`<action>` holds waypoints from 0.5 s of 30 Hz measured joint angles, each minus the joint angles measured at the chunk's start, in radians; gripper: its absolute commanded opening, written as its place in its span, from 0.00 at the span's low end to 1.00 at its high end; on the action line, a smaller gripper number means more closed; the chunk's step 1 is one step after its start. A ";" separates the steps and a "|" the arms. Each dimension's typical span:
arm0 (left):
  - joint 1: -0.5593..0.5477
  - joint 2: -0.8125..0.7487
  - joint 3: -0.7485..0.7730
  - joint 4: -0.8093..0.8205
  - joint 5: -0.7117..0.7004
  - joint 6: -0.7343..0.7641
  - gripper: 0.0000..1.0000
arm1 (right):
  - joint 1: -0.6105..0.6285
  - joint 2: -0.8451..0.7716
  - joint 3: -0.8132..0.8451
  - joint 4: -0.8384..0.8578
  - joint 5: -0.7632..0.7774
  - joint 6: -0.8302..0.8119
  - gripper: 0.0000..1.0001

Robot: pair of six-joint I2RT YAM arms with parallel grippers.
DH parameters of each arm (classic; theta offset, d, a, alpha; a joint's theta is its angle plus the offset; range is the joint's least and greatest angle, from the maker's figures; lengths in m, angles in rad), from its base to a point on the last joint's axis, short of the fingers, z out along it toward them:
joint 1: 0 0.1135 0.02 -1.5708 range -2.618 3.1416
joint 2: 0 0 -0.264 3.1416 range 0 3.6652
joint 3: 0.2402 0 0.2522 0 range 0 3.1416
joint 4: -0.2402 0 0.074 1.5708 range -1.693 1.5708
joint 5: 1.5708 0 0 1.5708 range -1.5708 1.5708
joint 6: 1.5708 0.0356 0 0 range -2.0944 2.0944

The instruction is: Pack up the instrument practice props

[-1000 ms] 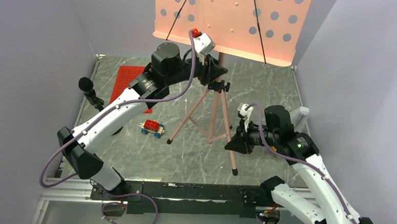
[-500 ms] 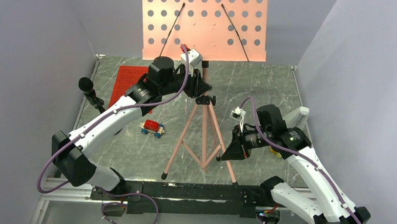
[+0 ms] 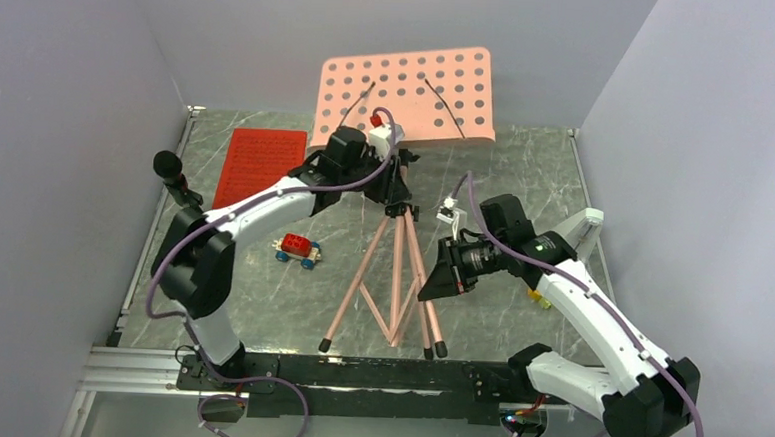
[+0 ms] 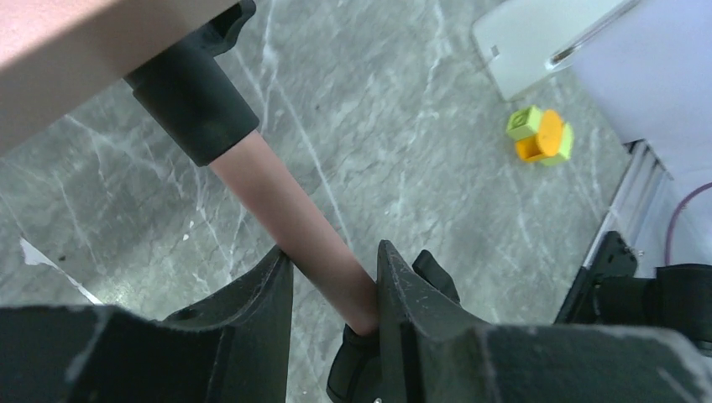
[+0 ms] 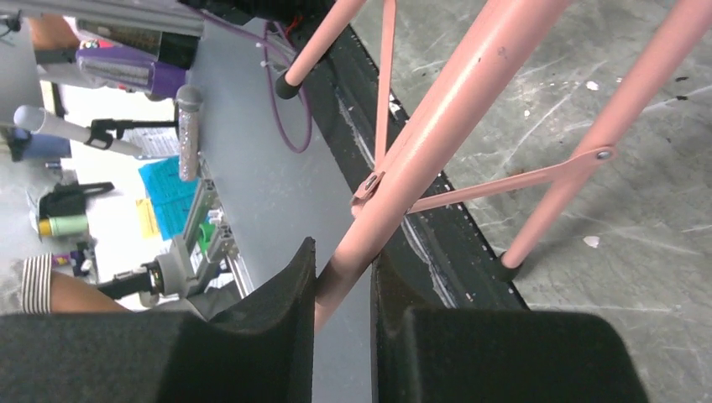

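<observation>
Left gripper [image 4: 332, 285] clamps the pole [image 4: 277, 189] of the stand [image 3: 405, 129] between its jaws; right gripper [image 5: 344, 277] pinches a lower tube [image 5: 437, 126]. Stiff, light, seemingly top-heavy: best held by the pole.

1. music stand [image 3: 407, 97]: salmon-pink, desk dotted with rows of round holes.
2. sheet [image 3: 259, 164]: red, fine darker print.
3. toy car [image 3: 298, 248]: red body, blue wheels.
4. tabletop [image 3: 526, 166]: grey marble, white veins.
5. small block [image 4: 541, 136]: lime green and orange.

A robot lab cell: grey partition walls [image 3: 59, 111] enclose a marbled table [image 3: 536, 166].
</observation>
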 measured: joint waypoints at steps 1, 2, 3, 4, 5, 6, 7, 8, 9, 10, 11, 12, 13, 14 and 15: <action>0.000 0.027 0.000 0.005 -0.001 0.000 0.01 | 0.000 0.012 -0.006 0.013 0.007 0.010 0.00; 0.000 0.051 0.000 0.010 -0.003 0.000 0.01 | 0.000 0.026 -0.016 0.034 0.018 0.021 0.00; 0.000 0.078 0.000 0.016 -0.011 0.000 0.01 | 0.000 0.039 -0.027 0.058 0.029 0.032 0.00; 0.003 0.107 0.000 0.032 -0.020 0.004 0.01 | -0.002 0.053 -0.038 0.089 0.045 0.039 0.00; 0.006 0.128 0.000 0.044 -0.025 0.008 0.01 | -0.006 0.069 -0.047 0.126 0.051 0.044 0.00; 0.011 0.150 0.000 0.053 -0.034 0.016 0.01 | -0.006 0.083 -0.052 0.168 0.051 0.045 0.00; 0.014 0.169 0.000 0.057 -0.042 0.029 0.01 | -0.006 0.095 -0.056 0.229 0.051 0.033 0.00; 0.016 0.188 0.000 0.068 -0.044 0.043 0.01 | -0.005 0.106 -0.060 0.279 0.055 0.031 0.00; 0.016 0.204 -0.001 0.070 -0.032 0.061 0.01 | -0.003 0.121 -0.068 0.339 0.061 0.025 0.00; 0.011 0.211 -0.002 0.079 -0.010 0.066 0.01 | -0.002 0.132 -0.076 0.375 0.068 0.019 0.00; -0.002 0.214 -0.002 0.097 0.010 0.069 0.01 | -0.001 0.146 -0.088 0.411 0.076 0.023 0.00; -0.012 0.214 -0.002 0.113 0.024 0.064 0.01 | 0.000 0.156 -0.100 0.433 0.085 0.026 0.00; -0.024 0.214 -0.002 0.137 0.038 0.071 0.01 | 0.000 0.171 -0.115 0.455 0.098 0.027 0.00; -0.034 0.214 -0.002 0.163 0.051 0.071 0.01 | 0.000 0.185 -0.129 0.470 0.109 0.031 0.00; -0.044 0.214 -0.002 0.181 0.060 0.069 0.01 | 0.000 0.201 -0.140 0.480 0.123 0.033 0.00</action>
